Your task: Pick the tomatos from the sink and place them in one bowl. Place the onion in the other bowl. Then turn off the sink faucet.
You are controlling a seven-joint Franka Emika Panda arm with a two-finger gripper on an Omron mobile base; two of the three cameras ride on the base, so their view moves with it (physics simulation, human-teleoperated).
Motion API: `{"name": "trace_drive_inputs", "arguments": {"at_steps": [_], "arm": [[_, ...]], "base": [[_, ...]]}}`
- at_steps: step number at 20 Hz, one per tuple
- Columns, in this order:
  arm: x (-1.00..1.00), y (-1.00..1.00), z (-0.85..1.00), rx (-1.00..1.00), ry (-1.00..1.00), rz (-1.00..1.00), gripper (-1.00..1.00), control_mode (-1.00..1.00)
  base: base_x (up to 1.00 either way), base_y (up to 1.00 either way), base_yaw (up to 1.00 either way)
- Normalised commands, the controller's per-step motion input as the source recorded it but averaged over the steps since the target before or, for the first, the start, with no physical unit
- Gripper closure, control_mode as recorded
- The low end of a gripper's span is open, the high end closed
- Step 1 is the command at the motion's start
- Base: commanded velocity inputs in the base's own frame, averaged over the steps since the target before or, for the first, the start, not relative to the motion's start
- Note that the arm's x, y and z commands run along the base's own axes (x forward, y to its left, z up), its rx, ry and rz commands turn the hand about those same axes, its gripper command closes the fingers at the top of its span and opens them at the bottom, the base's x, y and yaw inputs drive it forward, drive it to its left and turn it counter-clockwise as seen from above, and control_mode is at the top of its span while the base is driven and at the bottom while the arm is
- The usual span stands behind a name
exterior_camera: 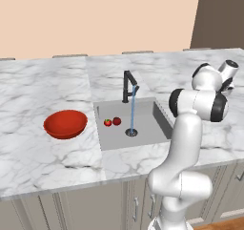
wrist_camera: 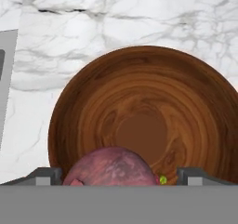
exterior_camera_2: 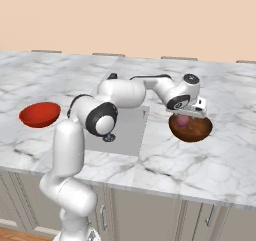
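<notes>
A: Going left to right, what's done?

B: The red bowl at nine o'clock of the sink holds nothing. Both tomatoes lie in the basin, and the faucet at twelve o'clock runs water.

A: And the onion?

B: At three o'clock, over the brown bowl. The gripper hangs above it with jaws spread apart; the onion sits between them, seemingly still held.

A: So what's left?

B: The onion's release, the tomatoes, then the faucet.
</notes>
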Motion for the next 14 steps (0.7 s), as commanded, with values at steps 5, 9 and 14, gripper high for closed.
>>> {"name": "trace_drive_inputs", "arguments": {"at_steps": [5, 9, 14], "arm": [[0.0, -0.02, -0.02, 0.0, -0.04, 0.0, -1.0, -1.0], [0.0, -0.09, -0.15, 0.0, -0.02, 0.0, -1.0, -1.0], [0.02, -0.08, -0.29, 0.0, 0.0, 0.03, -1.0, -1.0]], "base": [[0.0, 0.0, 0.0], [0.0, 0.0, 0.0], [0.0, 0.0, 0.0]]}}
